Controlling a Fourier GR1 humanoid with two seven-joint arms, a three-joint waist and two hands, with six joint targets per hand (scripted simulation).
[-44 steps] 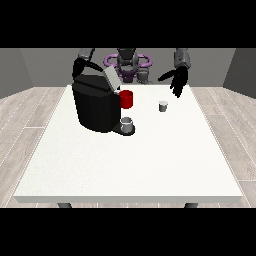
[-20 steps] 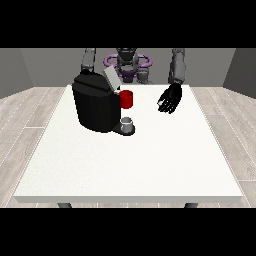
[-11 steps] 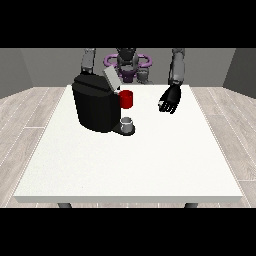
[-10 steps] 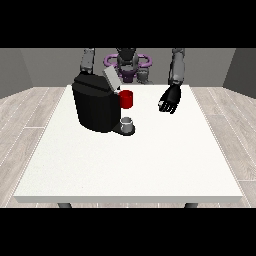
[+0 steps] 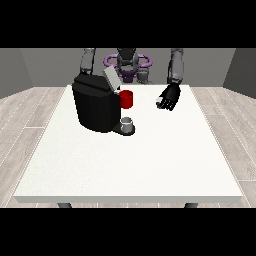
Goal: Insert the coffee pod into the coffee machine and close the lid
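The black coffee machine [image 5: 96, 107] stands on the left half of the white table [image 5: 130, 165], its grey lid [image 5: 110, 78] tilted up and open. A red part [image 5: 126, 99] sticks out at its front, and a small grey cup [image 5: 127, 123] sits on its base below. The hand at the view's right [image 5: 170, 96] hovers to the right of the machine with its fingers curled around the small pale coffee pod [image 5: 159, 103], of which only a sliver shows. The arm at the view's left [image 5: 87, 61] goes down behind the machine, and its hand is hidden.
The robot's torso [image 5: 127, 65] stands behind the table's far edge. Bare table surface stretches from the machine to the front edge and to the right of the raised hand.
The hand at the view's right came down onto the pod that stood on the table, curled round it, and has since risen slightly with it. The machine has not moved.
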